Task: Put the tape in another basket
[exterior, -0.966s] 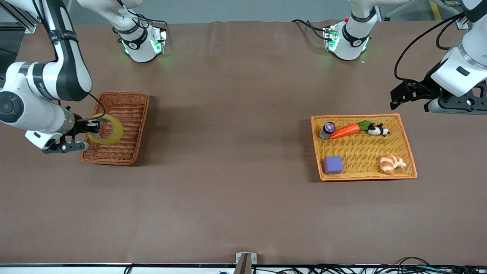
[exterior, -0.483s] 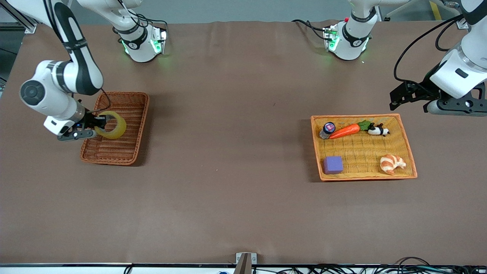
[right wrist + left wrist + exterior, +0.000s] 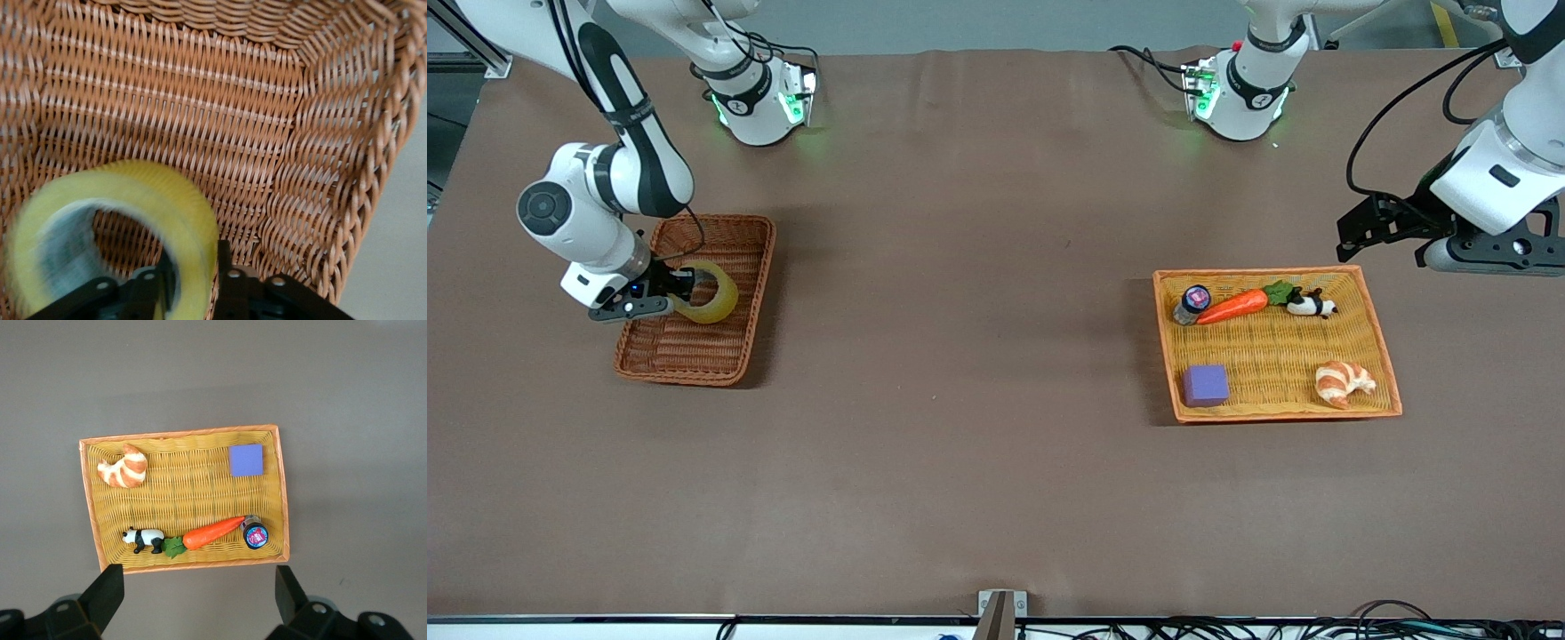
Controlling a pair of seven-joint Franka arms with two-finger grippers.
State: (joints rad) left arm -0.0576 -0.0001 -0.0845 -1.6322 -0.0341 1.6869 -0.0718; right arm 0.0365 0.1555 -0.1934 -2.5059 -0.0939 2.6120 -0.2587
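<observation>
Tape (image 3: 710,295) sits at the left of the front frame, pinched through its wall by the right gripper (image 3: 679,293), one finger inside the core and one outside, low over the basket (image 3: 734,233). In the right wrist view the tape (image 3: 113,220) fills the lower left, face toward the camera and blurred, with the basket (image 3: 333,167) weave close beneath; whether the roll already touches the ribbed bottom cannot be told.

Risk, as a judgement: the roll hangs slightly tilted, not quite flat. If let go like this it could tip against the wall. Pushing lower could press the fingers into the weave and drag the light basket.

The left gripper (image 3: 1383,229) waits at the right edge of the front frame, above the tray (image 3: 1378,320), its fingers spread wide with nothing between them, as the left wrist view shows over the tray (image 3: 85,493).

Compared with a second ago, the right arm has swung in and dropped: the tape was higher and showed an open ring, and now looks smaller with the ring still open.
</observation>
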